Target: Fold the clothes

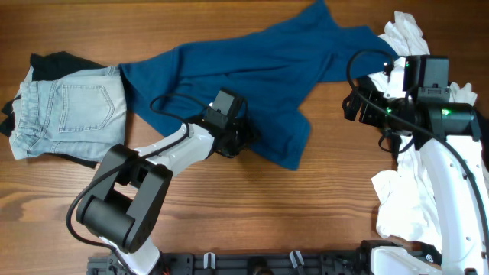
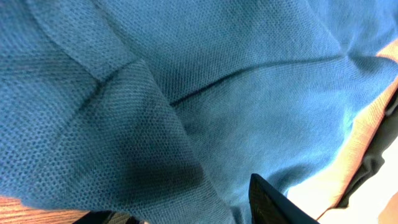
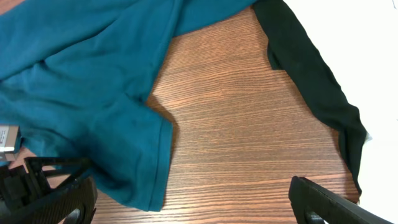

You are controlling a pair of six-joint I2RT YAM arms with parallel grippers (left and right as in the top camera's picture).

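Teal-blue shirt point(image 1: 252, 69), fine mesh weave up close. Pale-blue denim shorts point(image 1: 69, 111), white clothes point(image 1: 393, 202), brown wood-grain worktop point(image 1: 267, 206). That black strip point(image 3: 305, 68) is possibly fabric.

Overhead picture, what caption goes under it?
Left gripper over a rumpled dark teal-blue shirt, light-blue denim shorts beside it, right gripper open, on a wooden table.

Open table point(image 1: 328, 191) between shirt point(image 1: 260, 69) and white t-shirts point(image 1: 401, 202); denim shorts point(image 1: 69, 111) leftward
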